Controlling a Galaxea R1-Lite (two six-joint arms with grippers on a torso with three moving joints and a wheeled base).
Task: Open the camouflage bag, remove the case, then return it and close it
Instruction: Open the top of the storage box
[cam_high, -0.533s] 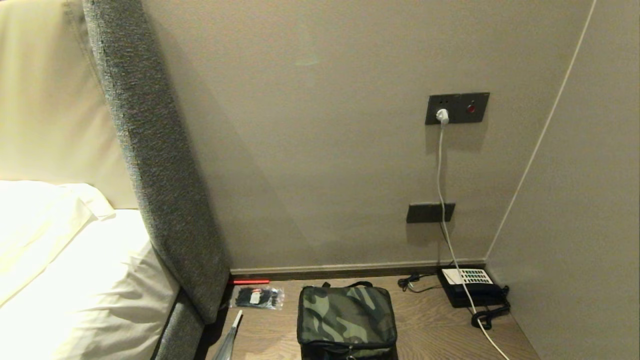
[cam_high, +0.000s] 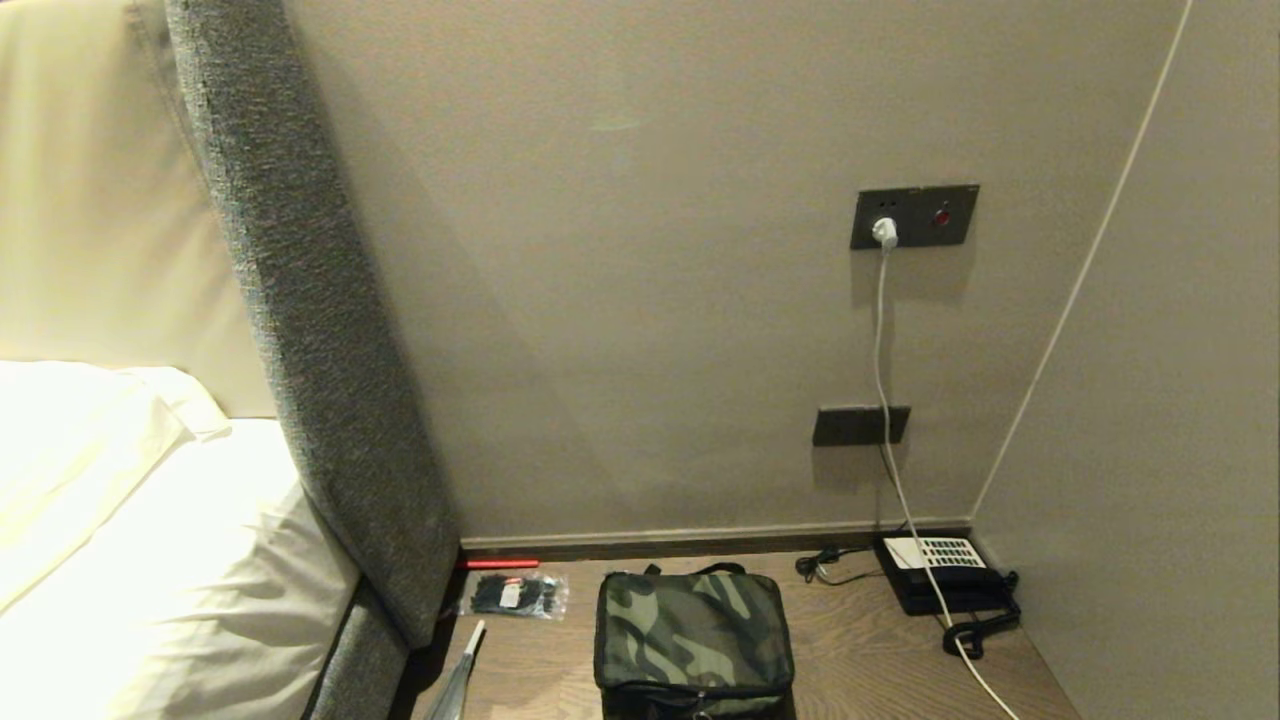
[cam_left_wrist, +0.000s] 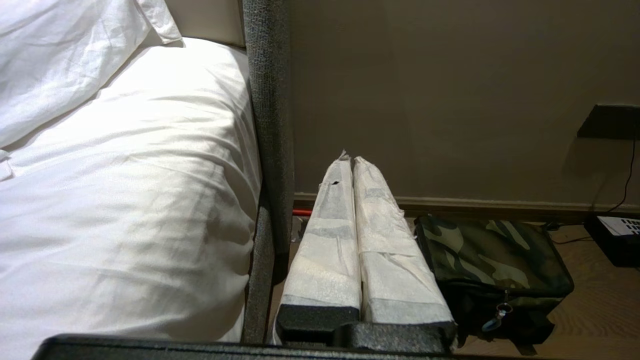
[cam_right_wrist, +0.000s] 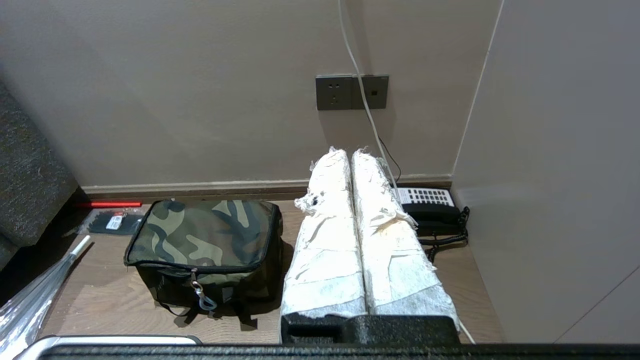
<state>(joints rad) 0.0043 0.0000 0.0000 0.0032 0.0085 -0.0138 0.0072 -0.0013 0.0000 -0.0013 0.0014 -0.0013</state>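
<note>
Right now we see both hands clenched and holding nothing. Left hand (cam_left_wrist: 353, 159) hangs in the air, white-wrapped fingers (cam_left_wrist: 330, 235) pressed together, pointing toward the back wall between the bed (cam_left_wrist: 125, 175) and the camouflage bag (cam_left_wrist: 490, 255). Right hand (cam_right_wrist: 351, 152) hangs the same way, wrapped fingers (cam_right_wrist: 390, 245) together, between the bag (cam_right_wrist: 205, 232) and the desk phone (cam_right_wrist: 430, 207); neither hand touches anything. In the head view we see no arm. The camouflage bag (cam_high: 692, 625) sits zipped shut on the wooden worktop (cam_high: 860, 650), handle end toward the wall, zipper pull hanging on its near face. We cannot see the case anywhere. Beside the bag toward the bed lies a clear packet of black ties (cam_high: 515, 595), with a red stick (cam_high: 498, 564) along the baseboard behind it. On the other side, in the corner, sits the phone (cam_high: 940, 570), a white cable (cam_high: 885, 340) running up to a wall socket (cam_high: 912, 216).
</note>
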